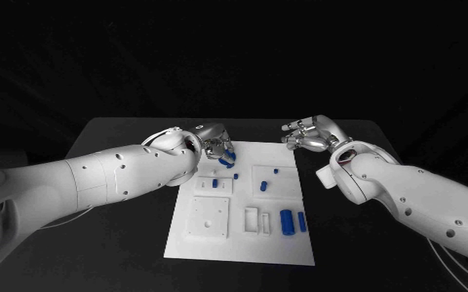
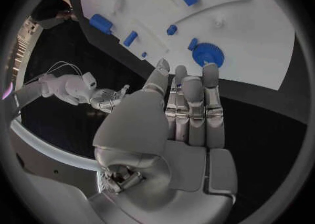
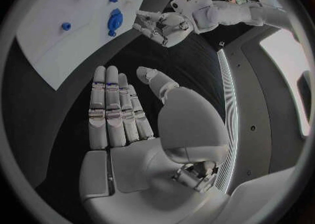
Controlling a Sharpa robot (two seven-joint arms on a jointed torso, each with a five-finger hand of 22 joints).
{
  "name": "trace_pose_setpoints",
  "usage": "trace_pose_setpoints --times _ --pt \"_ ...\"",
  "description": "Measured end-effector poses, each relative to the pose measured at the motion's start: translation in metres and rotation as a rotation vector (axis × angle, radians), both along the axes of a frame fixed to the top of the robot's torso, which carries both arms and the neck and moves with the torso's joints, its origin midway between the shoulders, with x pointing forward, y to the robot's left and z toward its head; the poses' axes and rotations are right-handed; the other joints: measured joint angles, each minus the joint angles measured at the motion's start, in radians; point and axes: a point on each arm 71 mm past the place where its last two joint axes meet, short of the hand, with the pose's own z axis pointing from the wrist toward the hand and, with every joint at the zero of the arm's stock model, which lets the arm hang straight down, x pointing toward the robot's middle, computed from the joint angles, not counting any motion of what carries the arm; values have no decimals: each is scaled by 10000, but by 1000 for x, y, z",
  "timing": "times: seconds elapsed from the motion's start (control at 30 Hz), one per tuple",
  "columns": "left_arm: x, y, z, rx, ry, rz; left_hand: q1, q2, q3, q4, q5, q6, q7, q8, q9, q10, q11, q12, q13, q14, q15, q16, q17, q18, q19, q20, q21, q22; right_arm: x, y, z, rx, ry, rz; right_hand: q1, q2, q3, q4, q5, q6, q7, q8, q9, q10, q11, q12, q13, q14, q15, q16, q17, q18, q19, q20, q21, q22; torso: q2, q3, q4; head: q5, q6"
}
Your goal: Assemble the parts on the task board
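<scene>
The white task board (image 1: 244, 238) lies in the middle of the black table with several blue parts on it. A blue gear (image 1: 226, 161) sits near its far left corner. My left hand (image 1: 213, 140) hovers over that corner. In the left wrist view its fingers (image 2: 190, 98) are stretched out flat and hold nothing, and the gear (image 2: 209, 54) lies just past the fingertips. My right hand (image 1: 310, 134) hangs over the table off the board's far right corner. Its fingers (image 3: 115, 108) are straight and empty, with the board (image 3: 59, 51) ahead of them.
Blue pegs (image 1: 214, 183) (image 1: 262, 185) stand mid-board, and a large blue cylinder (image 1: 287, 221) with a thinner one (image 1: 302, 222) lies at the near right. White raised fixtures (image 1: 211, 217) take up the near left. Bare black table (image 1: 117, 136) surrounds the board.
</scene>
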Motion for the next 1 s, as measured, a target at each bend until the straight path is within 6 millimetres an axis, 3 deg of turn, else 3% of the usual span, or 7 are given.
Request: trace_pose_setpoints --times 0.17,0.23,0.33,1.0 --pt "0 -4 -10 399 39 36 39 39 -98 14 85 0 0 0 0 -461 -31 1264 356 33 -34 130 61 0 35 -35 -2 4 0 1 0 4 -3 19 0 0 0 0 0 0 0 0 0 0 0 0 0 0 0 0 0 0 0 0 -1 0 1 -1 1 -26 -16" --pt "0 -5 -13 531 24 55 102 102 -126 -14 122 -66 -5 0 1 -782 -54 2068 707 53 -55 159 78 -1 78 -63 -2 3 -1 1 1 5 -3 26 0 0 0 0 0 0 0 0 -1 0 0 0 0 0 0 0 0 0 0 0 -1 0 5 -6 1 -36 -32" --pt "0 -6 -17 693 -12 89 160 159 -107 -34 240 -66 -6 0 1 -998 -74 2583 984 71 -72 198 78 -1 128 -56 -2 3 -1 1 1 4 -1 26 0 0 0 0 0 0 0 0 -1 0 0 0 0 0 0 0 0 0 -22 -22 -1 0 6 -7 4 -48 -40" --pt "1 -6 -33 1155 -174 217 153 373 16 -156 506 80 -77 0 2 -1097 -134 3043 1183 139 -139 316 91 0 179 -106 95 0 -1 2 1 4 8 34 0 0 0 0 1 32 30 0 -3 0 0 0 0 0 0 0 1 0 -36 -36 36 0 -13 -9 17 -94 -124"
